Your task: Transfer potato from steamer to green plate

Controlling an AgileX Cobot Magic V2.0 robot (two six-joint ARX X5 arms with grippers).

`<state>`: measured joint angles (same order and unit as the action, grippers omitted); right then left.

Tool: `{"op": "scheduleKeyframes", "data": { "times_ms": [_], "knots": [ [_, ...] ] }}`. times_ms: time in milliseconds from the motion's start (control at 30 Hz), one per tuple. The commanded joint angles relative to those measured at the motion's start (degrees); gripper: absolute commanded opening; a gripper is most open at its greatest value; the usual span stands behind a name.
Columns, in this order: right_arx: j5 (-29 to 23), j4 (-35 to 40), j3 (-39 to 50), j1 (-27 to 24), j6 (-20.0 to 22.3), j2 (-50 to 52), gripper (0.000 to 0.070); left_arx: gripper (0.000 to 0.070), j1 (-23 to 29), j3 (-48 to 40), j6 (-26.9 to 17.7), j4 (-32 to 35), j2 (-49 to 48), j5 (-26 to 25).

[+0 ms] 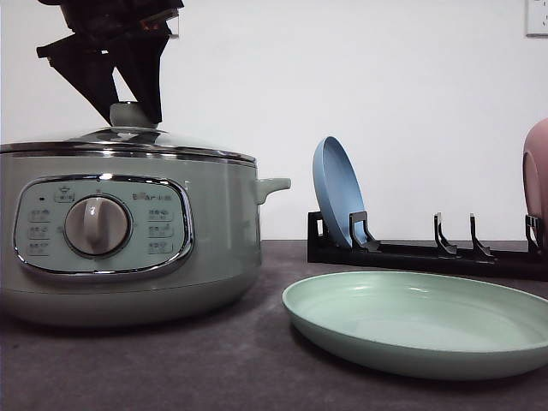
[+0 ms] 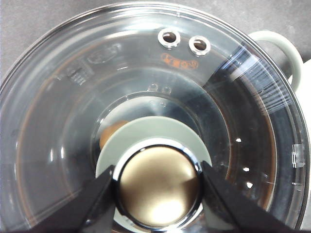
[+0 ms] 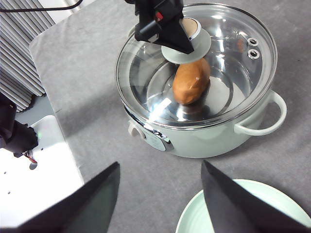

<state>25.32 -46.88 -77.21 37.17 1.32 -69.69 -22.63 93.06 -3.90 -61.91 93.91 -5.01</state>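
The left gripper (image 1: 135,110) hangs over the steamer (image 1: 128,248), its fingers (image 2: 97,204) set on either side of the lid knob (image 2: 159,187) and pressed against its chrome rim — holding the knob, as far as the left wrist view shows. The glass lid (image 3: 228,63) sits on the pot below those fingers. Through the glass, directly under the knob between the fingers, the potato (image 3: 190,81) lies on the shiny floor of the steamer, orange-brown and lumpy; in the left wrist view only a sliver of it peeks out beside the knob's green collar. To the right of the steamer the green plate (image 1: 419,321) rests flat on the grey surface (image 1: 214,368), well apart from the left fingers. Behind it a black rack (image 1: 428,253) holds a blue plate (image 1: 336,193) on edge. The right gripper (image 3: 160,201) hovers above the surface — fingers spread wide, nothing between them — with the green plate's rim just below one fingertip and the steamer beyond.
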Motion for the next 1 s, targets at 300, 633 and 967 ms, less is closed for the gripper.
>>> {"op": "scheduleKeyframes", "data": {
  "times_ms": [300, 633, 967],
  "knots": [
    [0.0, 0.4, -0.8, 0.5, 0.6, -0.7, 0.0332, 0.0009, 0.3, 1.2, 1.5, -0.1, -1.5, -0.8],
    [0.0, 0.6, -0.8, 0.5, 0.5, -0.7, 0.0332, 0.0009, 3.5, 1.2, 1.8, 0.0, -9.8, -0.7],
    [-0.1, 0.9, -0.8, 0.5, 0.1, -0.7, 0.0334, 0.0009, 9.7, 1.2, 1.7, -2.2, -18.1, 6.7]
  ]
}}
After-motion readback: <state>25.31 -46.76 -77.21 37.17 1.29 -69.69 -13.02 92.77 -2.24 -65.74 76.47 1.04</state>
